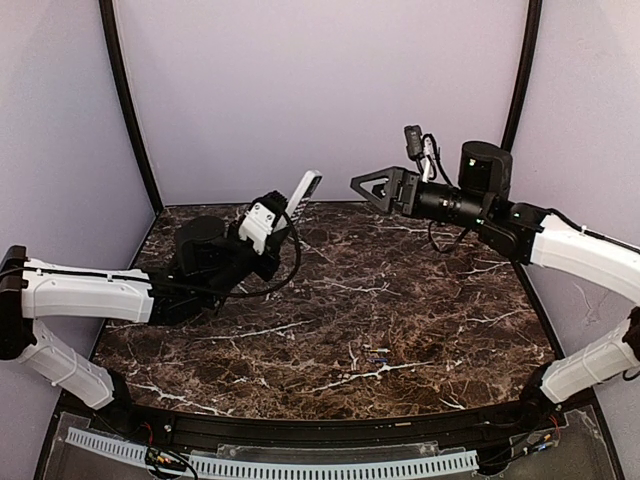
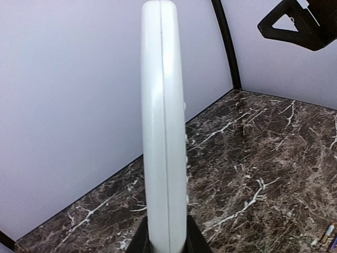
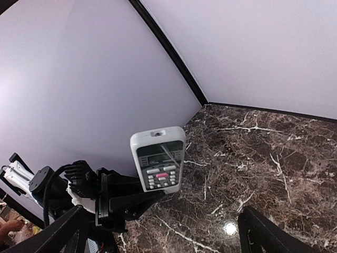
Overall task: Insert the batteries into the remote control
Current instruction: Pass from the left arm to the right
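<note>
Two arms raised, one remote held aloft.
My left gripper (image 1: 285, 218) is clamped on the lower end of the remote control (image 1: 306, 188), which stands tilted above the marble table (image 1: 450, 330); that end is buried between my fingers. My left wrist camera catches it edge-on only, the buttons mere bumps, while the right wrist camera shows its display and button face. My right gripper (image 1: 362, 186) hangs spread wide, holding nothing, near the remote's top. The batteries (image 1: 377, 353) lie on the table, well apart from both grippers, too small to count and cut off at the corner of the left wrist view.
</note>
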Available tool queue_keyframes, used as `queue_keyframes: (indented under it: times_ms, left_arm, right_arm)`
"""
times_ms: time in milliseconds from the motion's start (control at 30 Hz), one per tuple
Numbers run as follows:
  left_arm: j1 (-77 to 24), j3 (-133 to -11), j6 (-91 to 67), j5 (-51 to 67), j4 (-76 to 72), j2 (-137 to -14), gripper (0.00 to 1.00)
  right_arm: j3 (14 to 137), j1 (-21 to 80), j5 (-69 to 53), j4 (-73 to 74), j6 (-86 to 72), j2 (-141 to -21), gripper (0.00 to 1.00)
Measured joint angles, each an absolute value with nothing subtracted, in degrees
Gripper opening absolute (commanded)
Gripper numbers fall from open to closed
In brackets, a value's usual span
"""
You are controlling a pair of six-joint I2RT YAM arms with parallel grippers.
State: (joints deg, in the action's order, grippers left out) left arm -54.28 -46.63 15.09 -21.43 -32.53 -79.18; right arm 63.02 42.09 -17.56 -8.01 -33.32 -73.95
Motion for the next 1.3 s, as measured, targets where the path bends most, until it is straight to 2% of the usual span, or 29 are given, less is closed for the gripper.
queue_keyframes:
  times_ms: [300, 533, 633, 767, 967, 1200, 1300]
  left_arm:
    - [-60.82, -41.32, 43.46, -30.00, -45.12, -79.53, 0.00]
    - [-63.96, -41.28, 59.40, -36.56, -55.72, -84.03, 0.00]
    - [-65.39, -41.34, 66.61, -39.03, -61.69, -88.03, 0.00]
    - [-66.81, -42.44, 76.31, -42.41, -70.17, -95.00, 0.00]
    - [-67.18, -44.88, 83.96, -44.82, -74.13, -98.65, 0.00]
    - [-67.20, -46.06, 87.42, -46.41, -74.35, -99.29, 0.00]
    - [-67.31, -47.31, 89.19, -47.16, -74.78, -100.33, 0.00]
  right_arm:
    - [64.01, 38.87, -30.13, -4.99, -39.16, -77.10, 0.89]
    - [64.05, 38.87, -34.89, -4.25, -43.51, -78.08, 0.81]
    - [64.03, 38.87, -35.81, -4.64, -45.60, -78.52, 0.75]
    - [63.13, 38.72, -35.90, -5.78, -48.29, -78.78, 0.61]
    - [60.58, 38.15, -35.14, -7.97, -50.89, -79.07, 0.58]
    - [57.63, 38.33, -34.83, -11.88, -54.52, -79.07, 0.38]
    - [56.64, 38.33, -34.65, -13.72, -56.01, -79.07, 0.33]
